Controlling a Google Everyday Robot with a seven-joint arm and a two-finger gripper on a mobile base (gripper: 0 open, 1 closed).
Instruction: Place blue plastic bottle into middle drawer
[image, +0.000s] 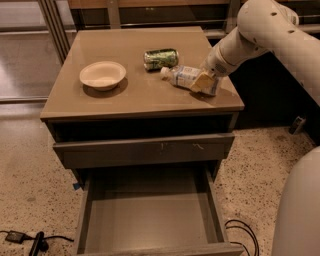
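Note:
The blue plastic bottle (181, 76) lies on its side on the cabinet top (140, 95), white cap pointing left, just right of a green drink can (160, 58). My gripper (204, 82) is low over the cabinet top at the bottle's base end and covers that end. The arm reaches in from the upper right. The middle drawer (150, 220) is pulled out wide below, and its grey-brown floor is bare.
A pale bowl (102, 75) sits on the left of the cabinet top. A closed drawer front with small pale scratches (145, 150) is above the open drawer. Cables (242, 232) and a dark plug (35, 242) lie on the speckled floor. My white base (300, 210) is at right.

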